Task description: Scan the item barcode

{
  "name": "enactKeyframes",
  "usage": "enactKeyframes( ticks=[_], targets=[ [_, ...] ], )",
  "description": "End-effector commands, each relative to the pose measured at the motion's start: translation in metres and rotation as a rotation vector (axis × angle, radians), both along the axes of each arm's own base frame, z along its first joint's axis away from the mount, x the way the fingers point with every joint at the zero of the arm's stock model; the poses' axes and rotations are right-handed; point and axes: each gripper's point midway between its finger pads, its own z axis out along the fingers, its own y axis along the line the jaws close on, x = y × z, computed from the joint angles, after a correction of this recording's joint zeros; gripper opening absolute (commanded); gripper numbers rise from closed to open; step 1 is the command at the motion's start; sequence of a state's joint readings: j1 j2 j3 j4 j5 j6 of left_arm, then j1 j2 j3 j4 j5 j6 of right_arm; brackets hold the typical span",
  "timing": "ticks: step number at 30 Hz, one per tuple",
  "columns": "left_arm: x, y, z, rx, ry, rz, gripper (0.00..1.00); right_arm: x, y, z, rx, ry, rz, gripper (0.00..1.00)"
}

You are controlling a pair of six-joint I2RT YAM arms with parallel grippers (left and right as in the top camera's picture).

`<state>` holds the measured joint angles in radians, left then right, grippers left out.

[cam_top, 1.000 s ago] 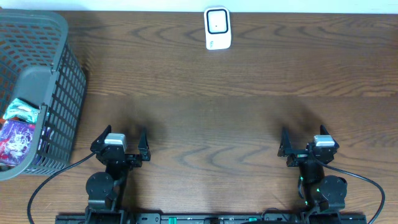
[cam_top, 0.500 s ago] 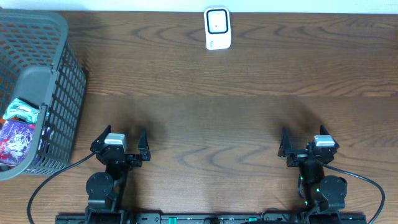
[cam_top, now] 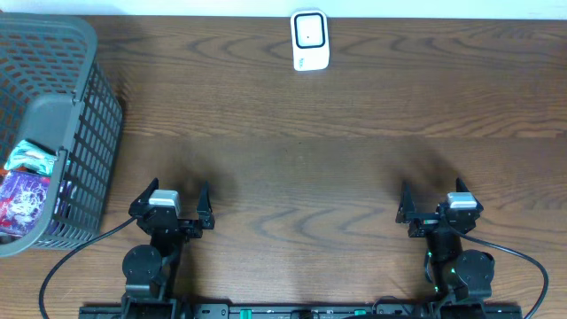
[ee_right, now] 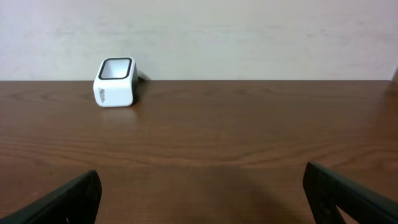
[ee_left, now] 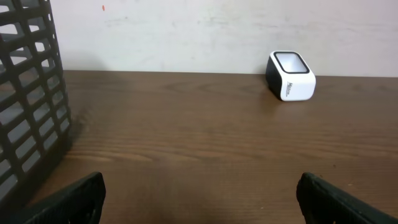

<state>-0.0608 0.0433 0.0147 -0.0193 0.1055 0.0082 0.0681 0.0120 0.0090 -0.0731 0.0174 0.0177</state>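
Both pincers stand released and empty: the left gripper (cam_top: 176, 190) sits on the near side of the scanner (cam_top: 310, 40) and off to its left, the right gripper (cam_top: 431, 190) near and to its right. That scanner is a white block with a dark window facing up, its long axis running away from the arms. Well left of it, a grey basket (cam_top: 84, 106) holds a purple packet (cam_top: 24, 198) and a teal-and-white packet (cam_top: 32, 158), half hidden, so their heading cannot be told.
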Motion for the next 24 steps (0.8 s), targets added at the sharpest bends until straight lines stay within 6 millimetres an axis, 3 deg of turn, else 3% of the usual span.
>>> enactKeyframes(
  ticks=[1, 10, 15, 20, 24],
  targets=[
    [-0.002, -0.004, -0.016, 0.017, 0.052, -0.023, 0.98, 0.000, 0.002, -0.001, 0.011, 0.002, 0.007, 0.99],
    [-0.001, -0.004, -0.010, 0.015, 0.030, -0.024, 0.98, 0.000, 0.002, -0.001, 0.011, 0.002, 0.007, 0.99],
    [-0.014, -0.052, -0.003, -0.249, 0.067, -0.278, 0.98, 0.000, 0.002, -0.001, 0.011, 0.002, 0.007, 0.99],
    [-0.015, -0.060, 0.026, -0.262, -0.044, -0.345, 0.98, 0.000, 0.002, -0.001, 0.011, 0.002, 0.007, 0.99],
    [-0.033, -0.079, 0.079, -0.240, -0.259, -0.505, 0.98, 0.000, 0.002, -0.001, 0.011, 0.002, 0.007, 0.99]
  ],
)
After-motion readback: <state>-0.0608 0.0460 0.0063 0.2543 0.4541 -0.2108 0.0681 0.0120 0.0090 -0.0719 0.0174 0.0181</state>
